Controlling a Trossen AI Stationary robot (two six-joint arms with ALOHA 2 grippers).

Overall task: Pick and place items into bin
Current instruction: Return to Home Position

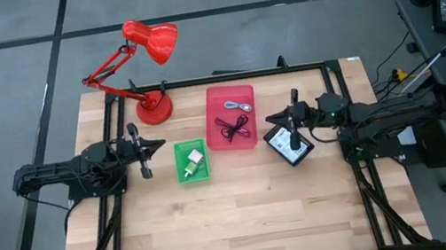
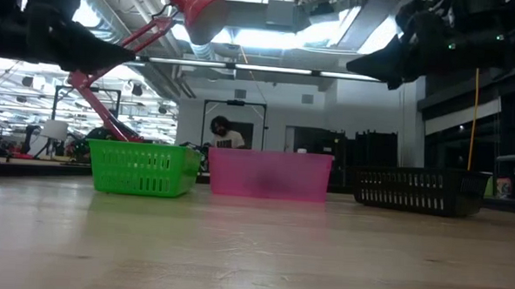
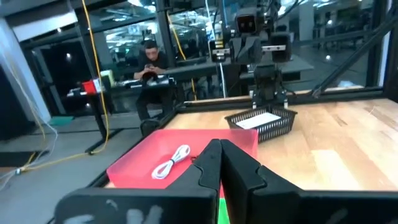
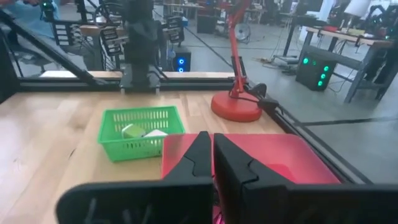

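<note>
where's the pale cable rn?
High view: the pale cable lies inside the pink bin at mid-table, in its end nearer the red lamp, beside a dark coiled cable.

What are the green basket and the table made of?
The green basket looks like plastic: it is one bright colour, with moulded slots in its walls. The table looks like wood: pale planks with grain lines, smooth and probably sealed, since it shines a little.
</note>
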